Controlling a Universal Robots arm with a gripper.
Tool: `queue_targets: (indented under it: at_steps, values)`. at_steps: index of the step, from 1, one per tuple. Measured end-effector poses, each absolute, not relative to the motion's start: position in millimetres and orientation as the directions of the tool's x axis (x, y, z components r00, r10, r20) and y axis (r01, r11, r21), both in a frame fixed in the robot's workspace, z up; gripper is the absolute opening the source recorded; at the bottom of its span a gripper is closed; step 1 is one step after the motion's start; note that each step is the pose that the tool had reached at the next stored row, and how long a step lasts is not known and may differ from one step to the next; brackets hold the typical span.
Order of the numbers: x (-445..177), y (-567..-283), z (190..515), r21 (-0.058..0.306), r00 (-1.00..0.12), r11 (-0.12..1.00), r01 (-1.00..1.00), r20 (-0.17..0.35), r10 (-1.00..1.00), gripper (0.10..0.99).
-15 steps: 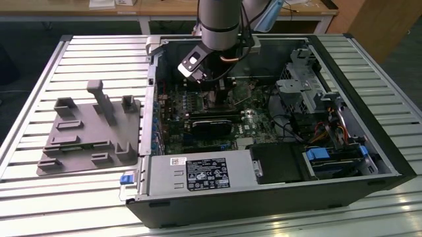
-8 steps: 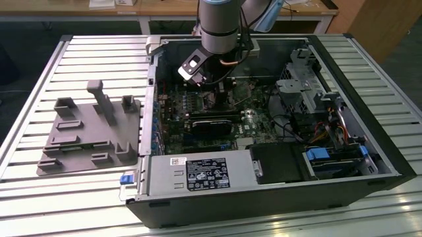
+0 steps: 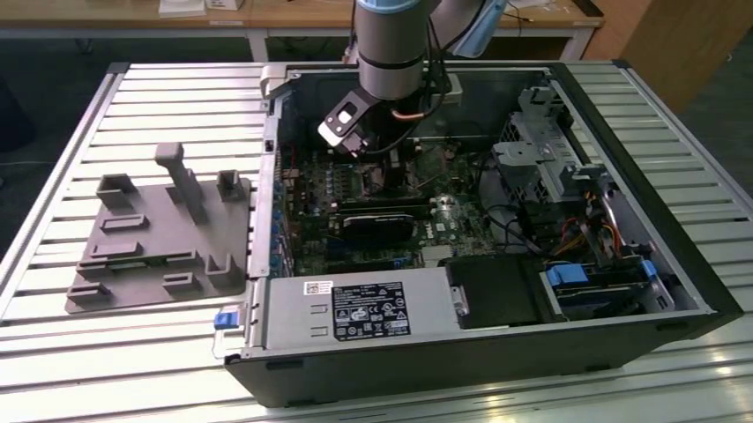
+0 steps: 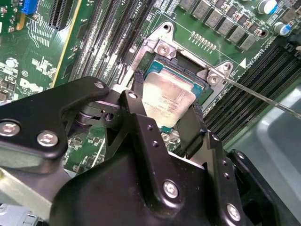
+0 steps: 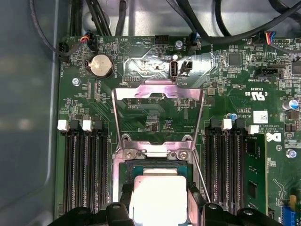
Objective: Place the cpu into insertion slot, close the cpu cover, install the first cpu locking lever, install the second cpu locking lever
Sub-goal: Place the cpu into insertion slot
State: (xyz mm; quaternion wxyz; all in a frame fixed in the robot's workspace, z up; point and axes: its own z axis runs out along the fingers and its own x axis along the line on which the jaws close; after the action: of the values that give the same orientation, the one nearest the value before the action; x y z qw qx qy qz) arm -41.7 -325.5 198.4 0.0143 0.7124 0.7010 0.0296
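The cpu (image 4: 169, 96) (image 5: 157, 200), a small silver-faced square, sits between my two black fingers (image 4: 136, 94) directly over the insertion slot (image 4: 157, 70) (image 5: 141, 167). My gripper (image 4: 167, 100) (image 5: 158, 197) is shut on the chip's two opposite edges. The cpu cover (image 5: 160, 89), a silvery frame with a window, stands swung open beyond the socket. A thin wire locking lever (image 4: 263, 96) (image 5: 201, 181) juts out beside the socket, unlatched. In the exterior view the gripper (image 3: 374, 157) reaches down into the open computer case.
Black memory slots (image 5: 84, 174) flank the socket on both sides. A black graphics card (image 3: 383, 225) lies across the board, with a power supply (image 3: 353, 308) and drive bays (image 3: 588, 282) near the case's front. A grey fixture (image 3: 153, 238) rests on the slatted table.
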Motion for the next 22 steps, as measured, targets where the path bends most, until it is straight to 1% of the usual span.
queue_targets:
  at_steps: [21,22]
  values:
    - [-41.6,-324.2,193.5,0.062,0.017,-0.019,0.998,0.022,1.000,0.533]
    - [-41.6,-324.2,193.4,0.062,0.017,-0.019,0.998,0.022,1.000,0.549]
